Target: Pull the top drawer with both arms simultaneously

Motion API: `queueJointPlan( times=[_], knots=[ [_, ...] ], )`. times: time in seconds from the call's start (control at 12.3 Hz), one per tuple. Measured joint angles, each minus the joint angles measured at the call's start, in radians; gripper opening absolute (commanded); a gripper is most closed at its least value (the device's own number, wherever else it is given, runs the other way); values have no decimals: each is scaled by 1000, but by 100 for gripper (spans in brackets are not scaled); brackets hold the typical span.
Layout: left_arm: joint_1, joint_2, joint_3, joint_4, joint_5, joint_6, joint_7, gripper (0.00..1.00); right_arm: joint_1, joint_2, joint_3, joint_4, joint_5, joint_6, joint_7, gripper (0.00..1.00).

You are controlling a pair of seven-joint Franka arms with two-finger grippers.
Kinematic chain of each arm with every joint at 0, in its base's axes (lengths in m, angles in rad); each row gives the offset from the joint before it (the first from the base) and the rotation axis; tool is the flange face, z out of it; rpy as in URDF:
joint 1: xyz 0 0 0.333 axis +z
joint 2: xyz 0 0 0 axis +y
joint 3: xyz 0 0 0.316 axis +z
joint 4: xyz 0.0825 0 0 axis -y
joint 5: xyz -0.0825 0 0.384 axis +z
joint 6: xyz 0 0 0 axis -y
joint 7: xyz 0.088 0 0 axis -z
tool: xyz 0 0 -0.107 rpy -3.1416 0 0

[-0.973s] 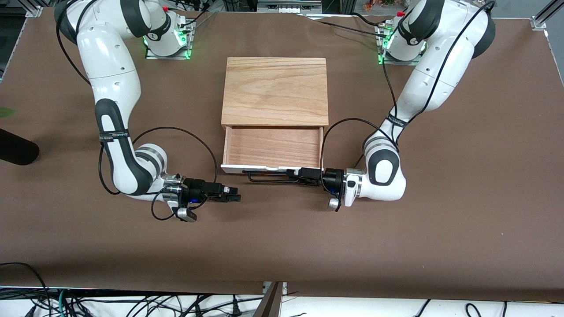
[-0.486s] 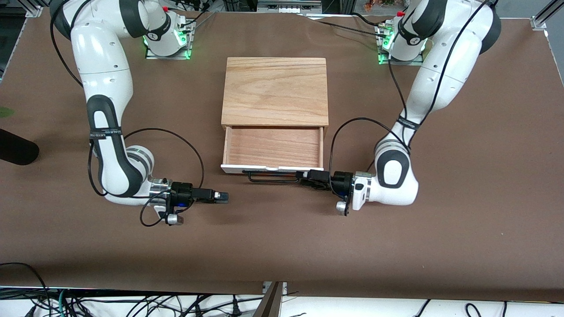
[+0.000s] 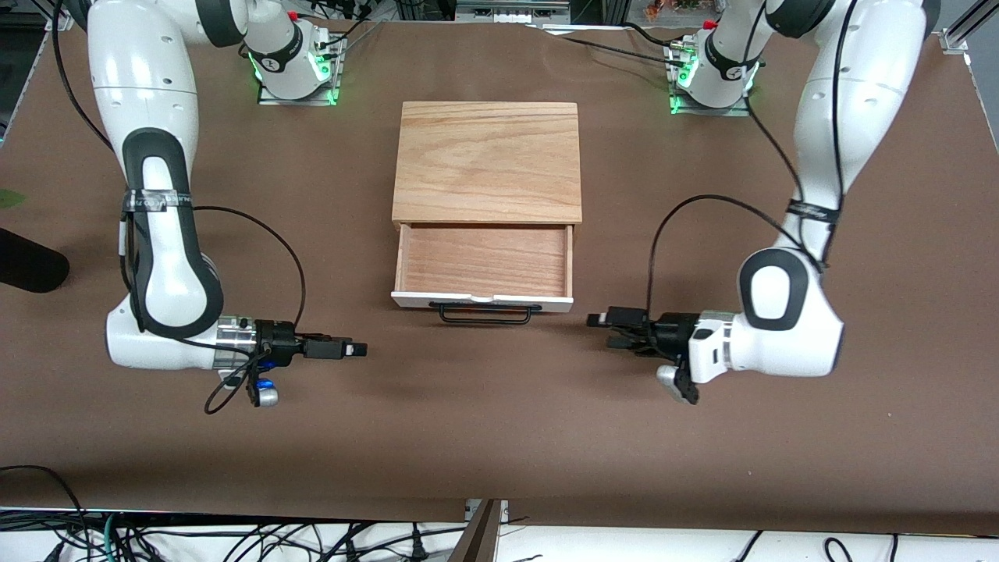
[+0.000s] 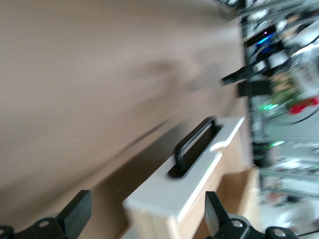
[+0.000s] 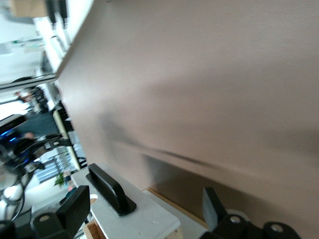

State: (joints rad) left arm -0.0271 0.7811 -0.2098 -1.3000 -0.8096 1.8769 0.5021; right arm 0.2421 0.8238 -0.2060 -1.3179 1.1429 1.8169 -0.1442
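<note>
The top drawer (image 3: 481, 299) stands pulled out of the wooden box (image 3: 488, 160), showing its reddish-wood inside and white front. Its black wire handle (image 3: 485, 314) is free. My left gripper (image 3: 602, 329) hangs open and empty over the brown table, off the drawer's end toward the left arm's side. My right gripper (image 3: 359, 350) is open and empty over the table off the other end. The left wrist view shows the white front (image 4: 189, 184) and handle (image 4: 194, 147) ahead of the left gripper (image 4: 147, 214). In the right wrist view the front (image 5: 144, 216) and handle (image 5: 107, 188) lie ahead of the right gripper (image 5: 144, 209).
A black object (image 3: 31, 269) lies at the table edge at the right arm's end. Both arm bases (image 3: 296, 74) (image 3: 706, 78) stand beside the box's back. Loose cables (image 3: 234, 538) run below the table's near edge.
The left gripper has let go of the handle and drawn away toward the left arm's end. The right gripper has drawn away toward the right arm's end. The drawer has stayed put.
</note>
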Motion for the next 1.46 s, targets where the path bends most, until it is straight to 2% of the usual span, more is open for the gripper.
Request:
queueJointPlan(
  times=[0.32,0.65,0.81,0.97,1.22,1.46],
  knots=[
    [21,-156,2,0,422,-96,-133,100,20,-8,-8,72,-346,15,164,100],
    [19,-324,2,-3,687,-216,-217,100,6,-86,-46,89,-622,-2,171,100],
    [18,-424,8,-46,742,-258,-245,100,-23,-144,-52,79,-758,-22,176,100],
    [15,-534,30,-144,805,-260,-308,100,-62,-218,-52,55,-920,-27,175,100],
    [11,-689,85,-300,816,-239,-471,100,-88,-346,-53,11,-1125,-28,176,100],
    [-52,-758,161,-380,816,-218,-505,100,-110,-464,-47,-66,-1173,6,176,100]
  ],
)
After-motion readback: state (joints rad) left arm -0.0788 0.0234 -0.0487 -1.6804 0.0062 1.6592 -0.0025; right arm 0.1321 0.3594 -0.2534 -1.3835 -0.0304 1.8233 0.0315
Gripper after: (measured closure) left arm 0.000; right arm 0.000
